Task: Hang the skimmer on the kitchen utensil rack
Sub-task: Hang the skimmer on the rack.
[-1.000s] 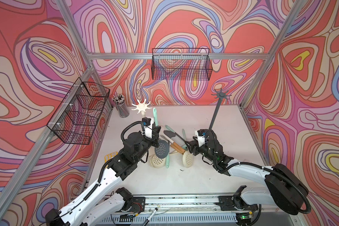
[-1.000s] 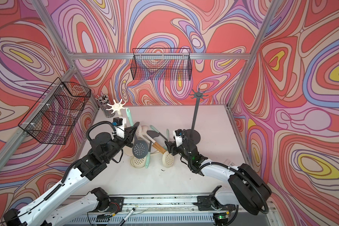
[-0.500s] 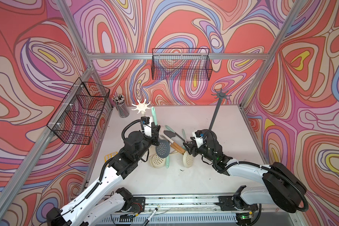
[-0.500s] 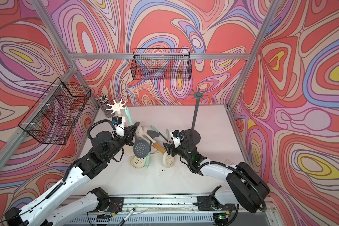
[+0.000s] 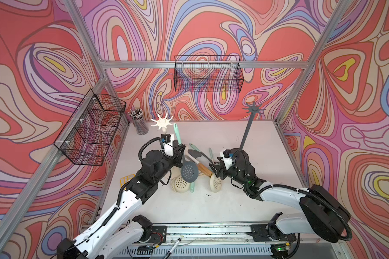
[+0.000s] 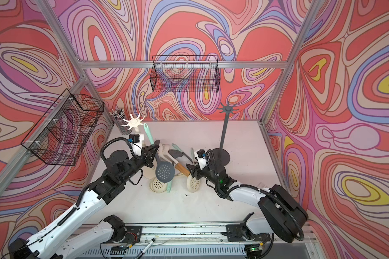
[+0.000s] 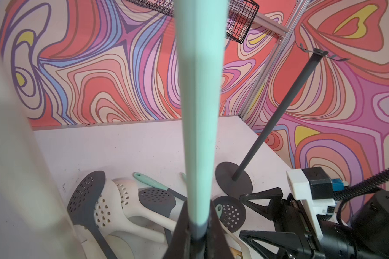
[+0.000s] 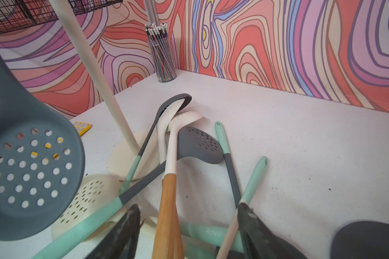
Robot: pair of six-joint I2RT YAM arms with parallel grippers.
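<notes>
Looking down in both top views, you had the left gripper [image 5: 181, 154] clamped tight on the skimmer [image 5: 189, 172], low on the handle. That put it up off the table [image 5: 267, 179], with the perforated head dangling over the utensil pile [image 5: 194, 153] and the mint handle tip poking up just beside the hook crown of the cream rack [image 5: 162, 122]. The right gripper [image 5: 213, 170] sat low at the pile with its jaws spread and nothing in them. The left wrist view showed the handle running straight up out of the pinched jaws, with the grey rack [image 7: 279, 116] well apart, past the pile. In the right wrist view the spread jaws straddled a wooden handle [image 8: 166, 201] with gaps either side, and the skimmer head hung close by.

My worries: gripping that low leaves a lot of handle swinging up top, so my guess is a sloppy tilt could clip the cream rack's hooks and tip the stand. If the grip let the handle twist, I'd expect the hanging end to miss the hook. The head could also bump the right gripper or snag the pile. I honestly couldn't tell which rack you meant.

Counts: two arms, two racks, two wire baskets [image 5: 208, 74], one pen cup [image 5: 140, 125] and one skimmer in the air. The pile overlapped too much for a clean count, though one cream perforated head [image 5: 181, 183] lay flat and another stood tilted on its edge.
</notes>
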